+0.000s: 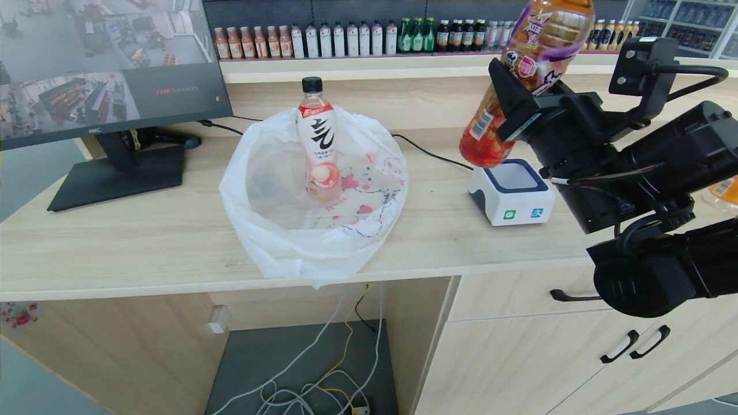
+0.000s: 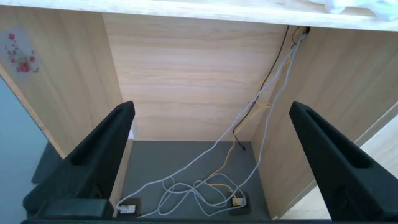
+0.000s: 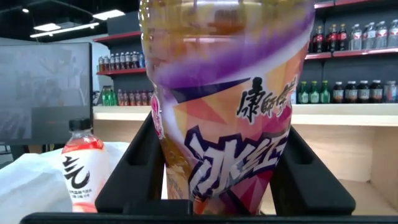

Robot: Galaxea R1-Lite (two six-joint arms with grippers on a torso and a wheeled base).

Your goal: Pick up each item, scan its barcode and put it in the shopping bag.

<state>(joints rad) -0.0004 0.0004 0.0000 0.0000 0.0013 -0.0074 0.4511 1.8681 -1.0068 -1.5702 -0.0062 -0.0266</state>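
Currently, right claw (image 1: 536,95) pinching tilted drink bottle (image 1: 545,40) mid-body, base just above scanner (image 1: 510,193), left claw (image 2: 211,112) spread.

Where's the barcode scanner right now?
Head view, right side of the counter: the scanner sits right of the shopping bag, just below the orange bottle in the right gripper.

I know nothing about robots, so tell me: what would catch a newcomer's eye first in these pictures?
Most striking is the robot's right hand, shut on a big orange drink bottle held tilted above the small white scanner on the right part of the counter. In the middle of the counter a white shopping bag stands open with a pink bottle upright inside it.
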